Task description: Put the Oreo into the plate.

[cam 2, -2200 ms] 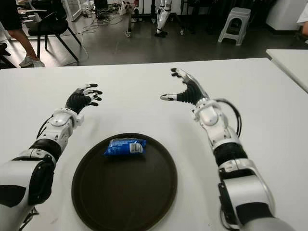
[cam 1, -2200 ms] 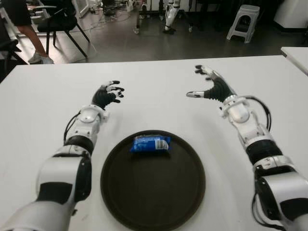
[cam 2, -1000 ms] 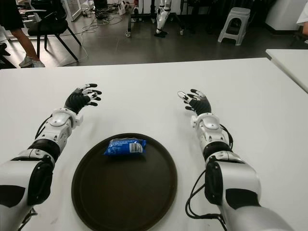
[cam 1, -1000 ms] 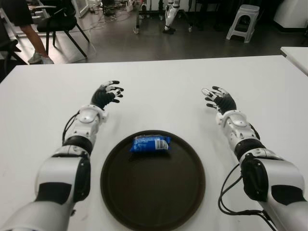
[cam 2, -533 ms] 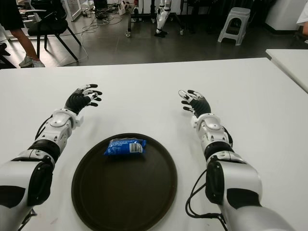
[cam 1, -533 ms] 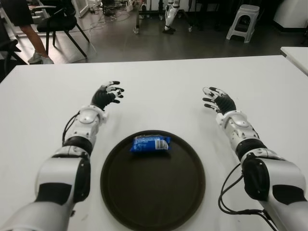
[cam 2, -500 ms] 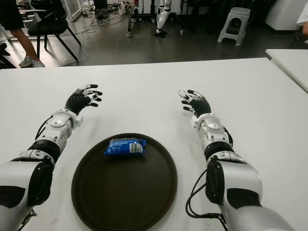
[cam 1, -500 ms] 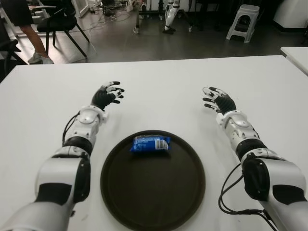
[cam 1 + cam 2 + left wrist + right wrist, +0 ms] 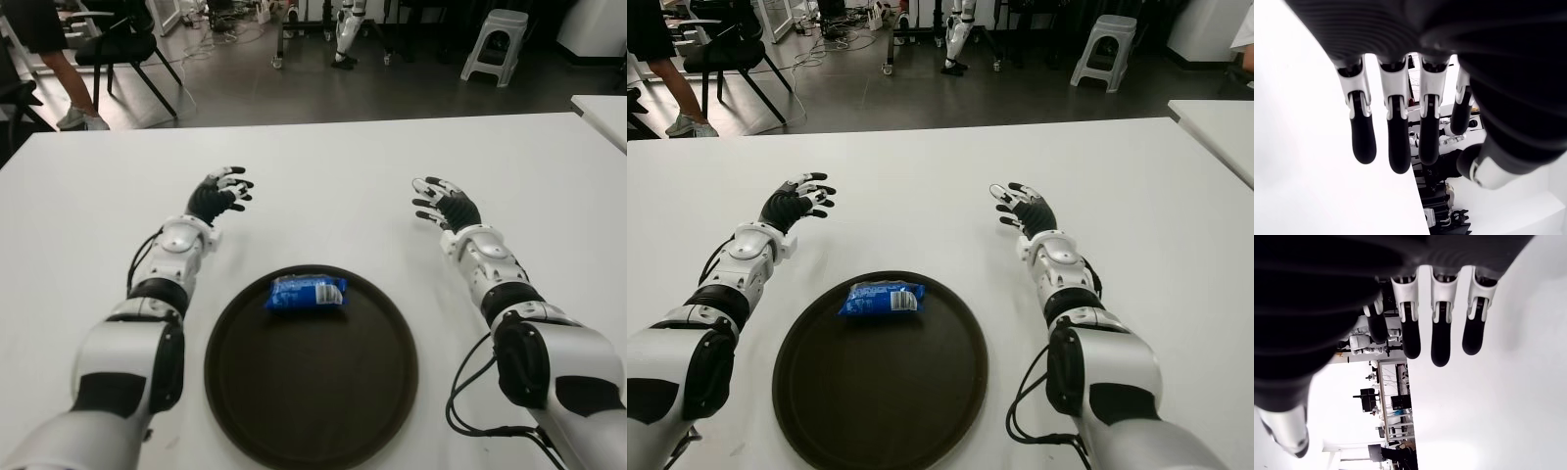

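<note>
Left eye view has the Oreo [image 9: 306,292], a blue pack, already lying on the plate [image 9: 323,411], up near the plate's top rim, center-low in the frame. Left robot hand [image 9: 217,192] sits upper left of the plate over the white tabletop [image 9: 323,186], fingers [image 9: 1362,139] spread and holding nothing. Right robot hand [image 9: 446,205] is upper right of the plate, also spread loose and empty, well apart from the Oreo.
</note>
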{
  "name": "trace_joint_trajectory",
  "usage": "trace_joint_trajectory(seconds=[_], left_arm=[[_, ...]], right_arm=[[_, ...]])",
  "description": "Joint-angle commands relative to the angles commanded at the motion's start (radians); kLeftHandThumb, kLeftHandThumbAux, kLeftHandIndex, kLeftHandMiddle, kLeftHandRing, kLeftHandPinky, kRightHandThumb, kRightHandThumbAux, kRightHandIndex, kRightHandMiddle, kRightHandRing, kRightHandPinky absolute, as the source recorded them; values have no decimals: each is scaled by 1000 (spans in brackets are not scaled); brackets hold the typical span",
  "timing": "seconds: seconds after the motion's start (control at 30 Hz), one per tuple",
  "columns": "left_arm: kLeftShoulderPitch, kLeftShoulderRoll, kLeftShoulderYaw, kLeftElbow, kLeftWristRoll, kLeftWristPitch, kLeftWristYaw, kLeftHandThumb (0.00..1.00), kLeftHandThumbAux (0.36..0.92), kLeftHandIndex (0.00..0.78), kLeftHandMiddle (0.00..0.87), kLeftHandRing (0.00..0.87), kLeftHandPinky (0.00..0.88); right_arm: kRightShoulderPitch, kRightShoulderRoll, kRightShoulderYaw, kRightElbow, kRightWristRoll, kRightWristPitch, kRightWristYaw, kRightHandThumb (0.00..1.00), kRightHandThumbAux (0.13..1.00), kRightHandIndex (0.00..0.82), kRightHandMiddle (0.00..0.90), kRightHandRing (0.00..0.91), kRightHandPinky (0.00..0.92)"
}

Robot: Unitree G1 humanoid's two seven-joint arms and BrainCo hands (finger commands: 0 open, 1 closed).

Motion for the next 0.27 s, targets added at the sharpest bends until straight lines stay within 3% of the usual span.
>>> trace_joint_trajectory(seconds=[0.27], left_arm=[[-1,-1,0,3,-4,3,-1,39,659,214,345,373,409]], right_arm=[[10,7,30,-2,-24,-47,5,23,601,214,282,277,292]])
